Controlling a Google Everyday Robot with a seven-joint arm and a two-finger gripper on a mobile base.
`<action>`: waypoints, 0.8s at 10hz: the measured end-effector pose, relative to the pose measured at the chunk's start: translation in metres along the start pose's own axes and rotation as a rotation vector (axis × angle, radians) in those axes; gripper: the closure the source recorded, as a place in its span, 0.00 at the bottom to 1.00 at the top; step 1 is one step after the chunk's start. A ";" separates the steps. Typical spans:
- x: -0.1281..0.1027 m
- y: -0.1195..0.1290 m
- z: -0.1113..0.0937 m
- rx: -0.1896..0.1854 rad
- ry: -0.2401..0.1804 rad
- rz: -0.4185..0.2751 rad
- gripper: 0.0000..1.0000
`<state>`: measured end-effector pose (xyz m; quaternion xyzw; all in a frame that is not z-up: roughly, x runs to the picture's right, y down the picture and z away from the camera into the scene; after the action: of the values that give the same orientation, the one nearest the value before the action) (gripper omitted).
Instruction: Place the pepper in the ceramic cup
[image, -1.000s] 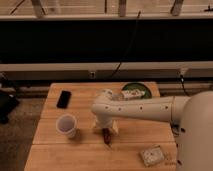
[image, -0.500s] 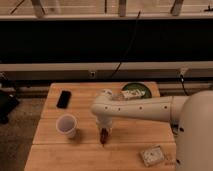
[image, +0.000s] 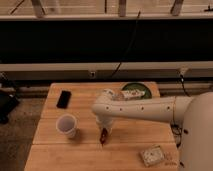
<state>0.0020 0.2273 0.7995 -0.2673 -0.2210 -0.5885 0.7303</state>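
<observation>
The dark red-brown pepper (image: 103, 135) lies between my gripper's fingers, on the wooden table (image: 125, 150) near its middle. The gripper is at the end of my white arm (image: 145, 107), which reaches in from the right. It points down and holds the pepper's top. The white ceramic cup (image: 67, 125) stands upright on the table, a short way to the left of the pepper. Its opening faces up and looks empty.
A flat black phone (image: 63, 98) lies at the table's back left. A green bowl (image: 136, 91) with a packet in it sits at the back right. A small pale square packet (image: 152, 155) lies at the front right.
The gripper has stayed in place. The pepper has turned, its tip now pointing slightly left. The cup has not moved.
</observation>
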 end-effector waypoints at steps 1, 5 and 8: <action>0.004 -0.004 -0.016 0.014 0.020 0.002 1.00; 0.019 -0.022 -0.063 0.050 0.088 -0.021 1.00; 0.034 -0.049 -0.104 0.091 0.148 -0.059 1.00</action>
<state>-0.0384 0.1265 0.7482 -0.1828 -0.2009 -0.6174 0.7383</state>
